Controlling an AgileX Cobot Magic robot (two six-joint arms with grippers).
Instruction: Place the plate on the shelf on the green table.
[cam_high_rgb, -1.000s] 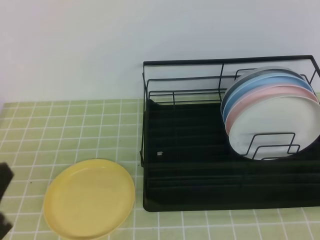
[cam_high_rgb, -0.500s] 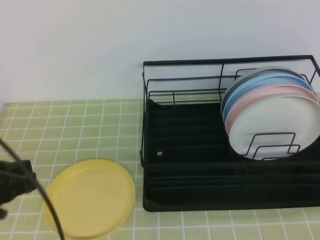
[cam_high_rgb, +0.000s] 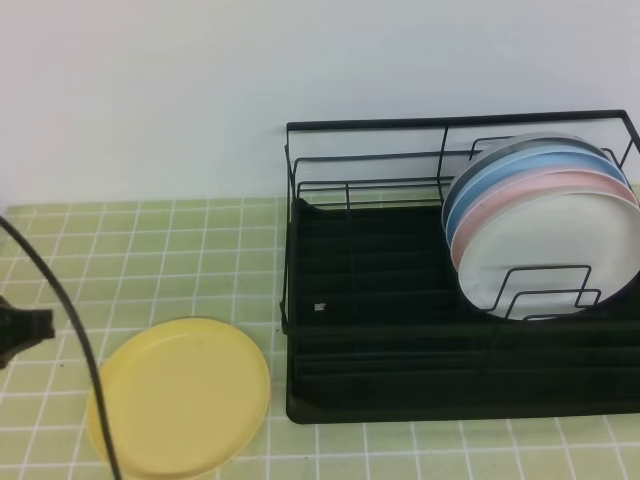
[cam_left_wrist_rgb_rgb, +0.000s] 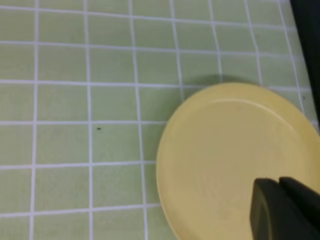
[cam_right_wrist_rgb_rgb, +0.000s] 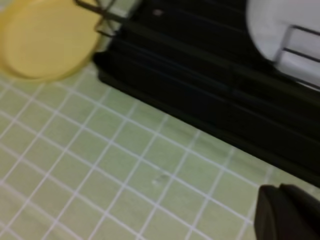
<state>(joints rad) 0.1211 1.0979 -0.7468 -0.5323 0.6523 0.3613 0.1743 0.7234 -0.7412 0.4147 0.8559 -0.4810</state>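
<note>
plate (cam_high_rgb: 180, 396) flat on green table (cam_high_rgb: 150, 250), front-left edge | left hand (cam_left_wrist_rgb_rgb: 287, 207) pressed together — risk: shut fingers just shove it against shelf (cam_high_rgb: 400, 390)

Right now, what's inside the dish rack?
Four plates stand on edge at the right end of the shelf: white in front, then pink, blue and a grey-rimmed one. Each hides most of the next. The remaining ribbed tray looks bare.

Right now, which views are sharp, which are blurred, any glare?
Exterior high: sharp, even light, soft sheen on the white plate in the shelf; no hard glare. Left wrist: plate and green table fairly crisp, faint shadow at the plate's far rim, left hand a dark soft shape. Right wrist: blurred throughout, right hand featureless.
</note>
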